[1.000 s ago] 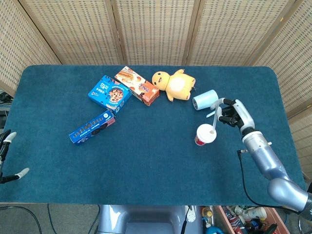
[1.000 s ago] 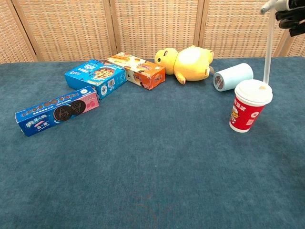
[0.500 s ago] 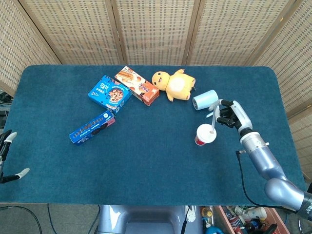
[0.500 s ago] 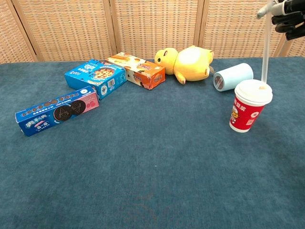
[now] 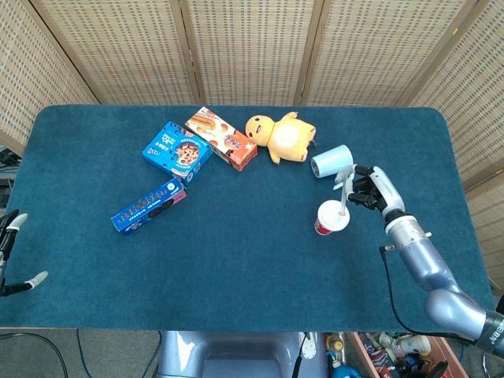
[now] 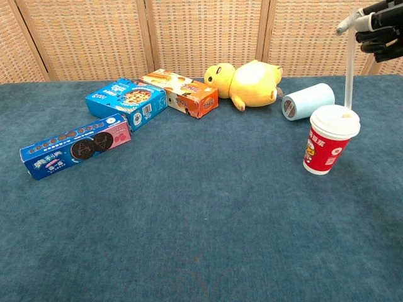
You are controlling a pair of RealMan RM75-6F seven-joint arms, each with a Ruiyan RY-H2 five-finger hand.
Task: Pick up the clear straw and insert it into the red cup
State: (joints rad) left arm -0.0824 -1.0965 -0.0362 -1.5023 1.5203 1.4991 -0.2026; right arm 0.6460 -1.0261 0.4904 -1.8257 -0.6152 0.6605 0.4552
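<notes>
the right hand (image 6: 378, 28) pinches the top of the clear straw (image 6: 348, 72), which hangs upright below its fingers with the lower tip at the lid of the red cup (image 6: 330, 139). insertion looks underway; next, push straight down through the lid hole, then let go.

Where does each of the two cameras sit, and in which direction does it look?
Head view: high above the near edge, looking steeply down on the whole blue table; shows the right arm, the right hand holding the clear straw, and the left hand at the left edge.
Chest view: lower, but well above the table, looking forward and slanting down across it towards the wicker screen; shows only the right hand.
Shared: the red cup, the straw, the yellow plush toy, the snack boxes.
</notes>
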